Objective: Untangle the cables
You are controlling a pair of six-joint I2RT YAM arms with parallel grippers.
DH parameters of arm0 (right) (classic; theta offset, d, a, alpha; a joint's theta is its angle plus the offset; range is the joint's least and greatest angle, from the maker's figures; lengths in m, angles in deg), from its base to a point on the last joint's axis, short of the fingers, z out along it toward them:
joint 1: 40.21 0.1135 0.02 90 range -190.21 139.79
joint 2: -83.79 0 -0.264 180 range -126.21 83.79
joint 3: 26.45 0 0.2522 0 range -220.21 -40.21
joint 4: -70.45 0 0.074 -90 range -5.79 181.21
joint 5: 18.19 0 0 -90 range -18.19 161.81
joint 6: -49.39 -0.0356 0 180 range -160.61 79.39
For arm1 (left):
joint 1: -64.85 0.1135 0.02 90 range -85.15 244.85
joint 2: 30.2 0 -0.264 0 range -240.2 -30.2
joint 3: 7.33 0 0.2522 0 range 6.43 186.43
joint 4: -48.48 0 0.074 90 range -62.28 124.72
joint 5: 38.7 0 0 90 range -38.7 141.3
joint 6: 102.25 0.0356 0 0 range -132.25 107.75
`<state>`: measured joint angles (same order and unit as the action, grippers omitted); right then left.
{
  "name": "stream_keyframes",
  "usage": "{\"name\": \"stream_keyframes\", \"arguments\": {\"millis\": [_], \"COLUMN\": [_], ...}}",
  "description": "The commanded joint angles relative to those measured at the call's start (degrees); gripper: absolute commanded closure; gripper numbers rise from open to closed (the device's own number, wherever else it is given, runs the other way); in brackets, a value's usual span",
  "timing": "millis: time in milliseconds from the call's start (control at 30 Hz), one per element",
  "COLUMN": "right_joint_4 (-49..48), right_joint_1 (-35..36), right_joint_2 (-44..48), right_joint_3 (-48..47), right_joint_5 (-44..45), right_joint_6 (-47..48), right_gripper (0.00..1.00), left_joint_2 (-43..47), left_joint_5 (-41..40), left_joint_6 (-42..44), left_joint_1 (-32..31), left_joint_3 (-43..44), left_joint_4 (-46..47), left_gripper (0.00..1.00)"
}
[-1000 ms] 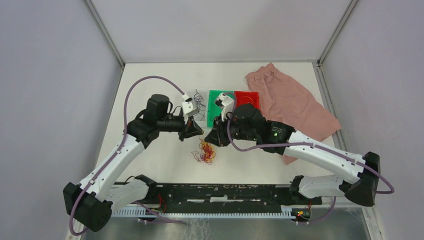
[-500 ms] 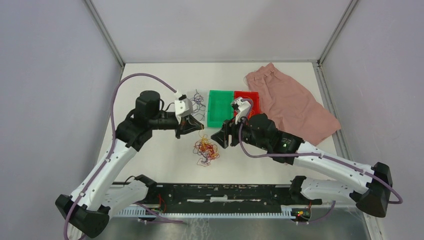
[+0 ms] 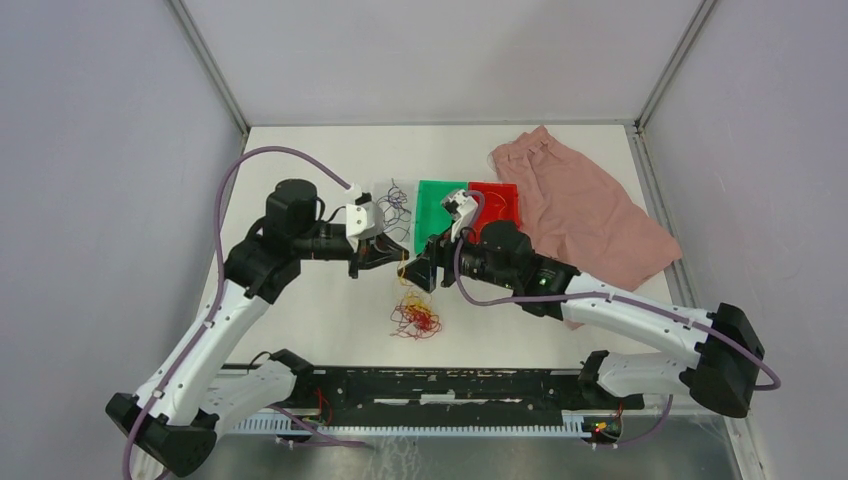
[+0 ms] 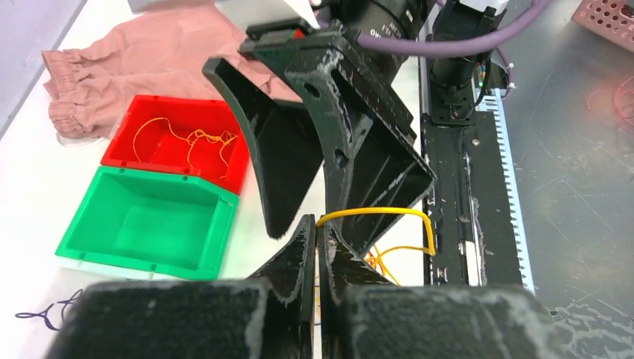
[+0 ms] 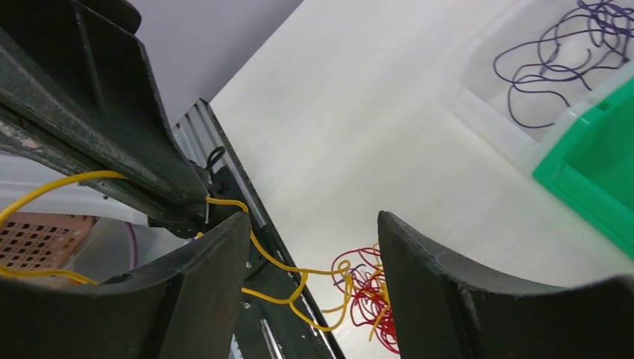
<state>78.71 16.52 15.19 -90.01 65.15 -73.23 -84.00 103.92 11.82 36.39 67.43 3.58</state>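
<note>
While the yellow wire [image 4: 374, 212] is pinched by the pressed-together left fingers [image 4: 303, 250], the right fingers [image 5: 448, 299] are spread beside it; the red-and-yellow tangle [image 3: 414, 318] is seen on the bench [image 3: 330, 300] below; should the strand be pulled hard, knots could be tightened, or the tangle dragged.

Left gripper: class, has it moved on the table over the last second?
Yes. The left gripper has drifted slightly toward the green bin.
</note>
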Motion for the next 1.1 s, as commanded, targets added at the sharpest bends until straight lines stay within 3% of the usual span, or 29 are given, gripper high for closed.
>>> {"name": "stream_keyframes", "arguments": {"millis": [0, 300, 800, 1067], "right_joint_4": [-8.2, -11.3, -12.1, -13.7], "right_joint_1": [0.0, 0.0, 0.1, 0.0], "right_joint_2": [-2.0, -6.2, -9.9, -11.9], "right_joint_3": [-0.9, -0.7, 1.7, 4.9], "right_joint_5": [-4.5, -5.0, 4.9, 7.0], "right_joint_6": [-2.5, -3.2, -2.0, -2.7], "right_gripper": [0.30, 0.32, 0.38, 0.43], "left_joint_2": [-0.7, -3.5, -5.6, -6.4], "left_joint_5": [1.2, 0.4, 3.4, 3.3], "left_joint_6": [3.4, 4.1, -4.2, -8.5], "left_joint_1": [-0.4, -0.6, -1.4, -1.5], "left_joint_3": [3.8, 11.0, 24.0, 29.7], "left_joint_4": [1.1, 1.1, 1.2, 6.2], "left_gripper": [0.97, 0.97, 0.97, 0.97]}}
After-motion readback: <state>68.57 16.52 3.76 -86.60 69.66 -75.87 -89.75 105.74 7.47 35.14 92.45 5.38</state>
